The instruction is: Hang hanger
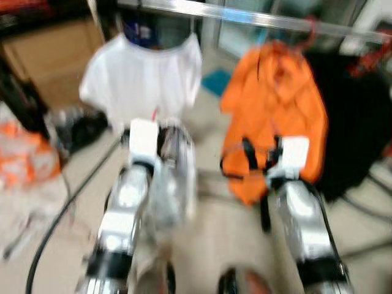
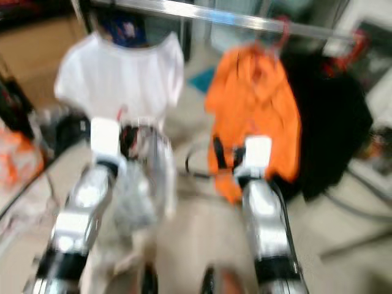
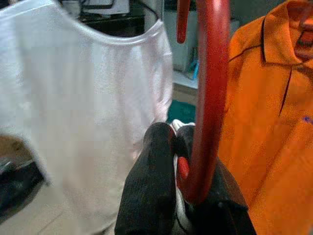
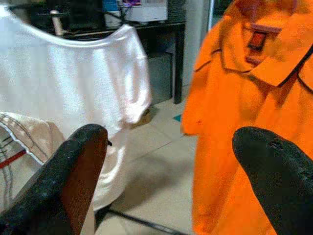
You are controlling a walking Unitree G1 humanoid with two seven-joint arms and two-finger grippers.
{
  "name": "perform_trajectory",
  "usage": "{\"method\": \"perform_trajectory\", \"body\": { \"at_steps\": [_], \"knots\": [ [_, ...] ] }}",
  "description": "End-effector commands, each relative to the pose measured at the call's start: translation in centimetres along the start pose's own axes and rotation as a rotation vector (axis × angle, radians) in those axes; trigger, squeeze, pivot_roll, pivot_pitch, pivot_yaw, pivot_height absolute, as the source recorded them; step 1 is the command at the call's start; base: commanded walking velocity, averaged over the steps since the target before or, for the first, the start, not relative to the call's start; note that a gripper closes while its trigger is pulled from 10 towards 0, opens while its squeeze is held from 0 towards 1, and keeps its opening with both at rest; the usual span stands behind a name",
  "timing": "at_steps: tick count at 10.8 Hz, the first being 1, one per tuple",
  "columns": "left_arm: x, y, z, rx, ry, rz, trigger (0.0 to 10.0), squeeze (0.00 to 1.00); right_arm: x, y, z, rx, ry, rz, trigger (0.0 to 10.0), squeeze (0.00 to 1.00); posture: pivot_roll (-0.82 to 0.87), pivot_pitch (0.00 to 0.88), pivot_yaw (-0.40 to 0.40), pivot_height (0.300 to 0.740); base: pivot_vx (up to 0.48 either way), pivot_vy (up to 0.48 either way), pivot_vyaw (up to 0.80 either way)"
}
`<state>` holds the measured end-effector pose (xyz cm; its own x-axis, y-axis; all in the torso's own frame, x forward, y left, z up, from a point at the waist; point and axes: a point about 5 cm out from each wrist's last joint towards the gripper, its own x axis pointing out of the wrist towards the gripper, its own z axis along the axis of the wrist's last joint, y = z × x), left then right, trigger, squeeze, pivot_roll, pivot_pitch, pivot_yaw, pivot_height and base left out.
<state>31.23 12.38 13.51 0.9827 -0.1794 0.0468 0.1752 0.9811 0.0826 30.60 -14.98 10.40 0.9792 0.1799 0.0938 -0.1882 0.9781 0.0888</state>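
Note:
A red hanger's hook (image 3: 210,88) stands up between the black fingers of my left gripper (image 3: 173,142), which is shut on it. A pale garment (image 1: 168,190) with thin stripes hangs below that gripper. Overhead runs a silver rail (image 1: 257,18). On it hang a white shirt (image 1: 141,79), an orange polo (image 1: 275,104) and a black garment (image 1: 355,122). My left gripper is below the rail, in front of the white shirt. My right gripper (image 4: 166,147) is open and holds nothing, close in front of the orange polo (image 4: 244,107). The head views are blurred.
A cardboard box (image 1: 49,55) stands at the back left. An orange and white bag (image 1: 24,159) lies on the floor at the left, and a black cable (image 1: 61,208) runs across the tiles. The rack's legs (image 1: 367,208) spread over the floor at the right.

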Motion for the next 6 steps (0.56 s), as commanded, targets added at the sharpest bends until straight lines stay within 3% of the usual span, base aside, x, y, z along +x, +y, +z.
{"method": "perform_trajectory", "body": {
  "at_steps": [1, 2, 4, 5, 6],
  "knots": [
    [0.4, -0.5, 1.1, -0.006, -0.063, -0.012, 10.0, 0.00, -0.2, -0.3, -0.4, -0.010, 0.016, -0.001, 10.0, 0.00, -0.12, 0.101, -0.006, 0.740, -0.360, 0.000, 0.00],
    [0.4, -0.4, 0.8, 0.000, -0.051, -0.004, 10.0, 0.00, -0.2, -0.1, -0.8, -0.012, 0.029, 0.008, 10.0, 0.00, -0.12, 0.101, -0.006, 0.740, 0.000, 0.000, 0.00],
    [1.0, 0.3, -1.9, -0.060, 0.082, 0.061, 10.0, 0.00, 0.1, 0.6, -2.9, -0.015, 0.138, 0.054, 10.0, 0.00, -0.12, 0.101, -0.006, 0.740, 0.000, 0.000, 0.00],
    [1.4, 1.3, -4.4, -0.055, 0.163, 0.119, 10.0, 0.00, 0.4, 0.6, -4.4, -0.021, 0.214, 0.057, 10.0, 0.00, -0.12, 0.100, -0.007, 0.740, 0.000, 0.000, 0.00],
    [1.3, 1.8, -7.2, 0.009, 0.264, 0.116, 10.0, 0.00, 0.7, 0.8, -6.3, -0.059, 0.336, 0.078, 10.0, 0.00, -0.12, 0.100, -0.015, 0.740, 0.000, 0.000, 0.00]
  ]
}}
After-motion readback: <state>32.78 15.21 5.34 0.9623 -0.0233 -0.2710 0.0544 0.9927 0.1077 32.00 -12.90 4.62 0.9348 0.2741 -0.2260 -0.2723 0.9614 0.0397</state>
